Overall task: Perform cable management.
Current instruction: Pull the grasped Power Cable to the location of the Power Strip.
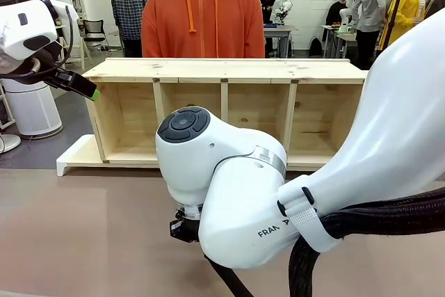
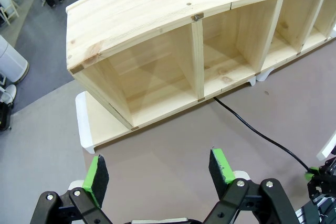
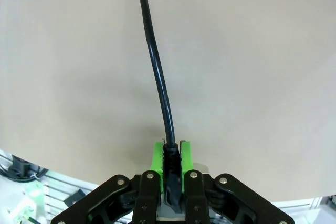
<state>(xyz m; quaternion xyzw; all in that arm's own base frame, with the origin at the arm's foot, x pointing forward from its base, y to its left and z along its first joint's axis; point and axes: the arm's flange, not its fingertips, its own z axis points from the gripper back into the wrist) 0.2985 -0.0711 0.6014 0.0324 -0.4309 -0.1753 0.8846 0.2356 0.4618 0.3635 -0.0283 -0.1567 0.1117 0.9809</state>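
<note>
The cable is a thin black cord lying on the beige table; it runs from the top of the right wrist view down into my right gripper, which is shut on it between its green pads. In the left wrist view the cable comes out from under the front of the wooden shelf and crosses the table to the right gripper at the lower right. My left gripper hangs open above the table in front of the shelf's left end, holding nothing. In the front view it is up at the left.
The long wooden shelf lies on its side across the table, its open compartments facing me, on white base pieces. A person in an orange hoodie stands right behind it. My right arm's elbow bulks over the near table.
</note>
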